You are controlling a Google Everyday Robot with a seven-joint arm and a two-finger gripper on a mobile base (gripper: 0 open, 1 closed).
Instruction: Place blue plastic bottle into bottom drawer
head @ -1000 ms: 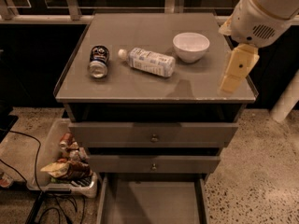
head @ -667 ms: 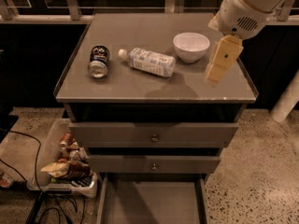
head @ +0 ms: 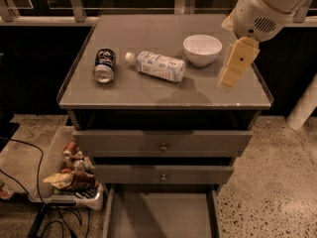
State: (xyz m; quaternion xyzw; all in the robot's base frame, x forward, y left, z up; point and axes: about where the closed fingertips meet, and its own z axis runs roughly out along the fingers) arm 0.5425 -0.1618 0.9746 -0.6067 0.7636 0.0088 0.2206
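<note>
The drink can (head: 104,66) and, just right of it, the blue plastic bottle (head: 157,66) lie on the cabinet top (head: 148,90). The open bottom drawer (head: 161,217) is cut off below. The bottle is well left of the gripper (head: 228,81), which hangs side-on past the white bowl (head: 202,49), its jaws fully open.

On the cabinet top (head: 148,93) the can (head: 104,66) lies at the left. The bottle (head: 159,66) lies on its side just right of it, cap toward the can, and the bowl (head: 202,49) stands right of and behind the bottle. The gripper (head: 226,83) hangs over the top's right front part, before the bowl. Below, two upper drawers (head: 162,143) stack above the bottom drawer (head: 161,216), which is pulled out forward. A bin (head: 52,165) stands on the floor left of the cabinet.
</note>
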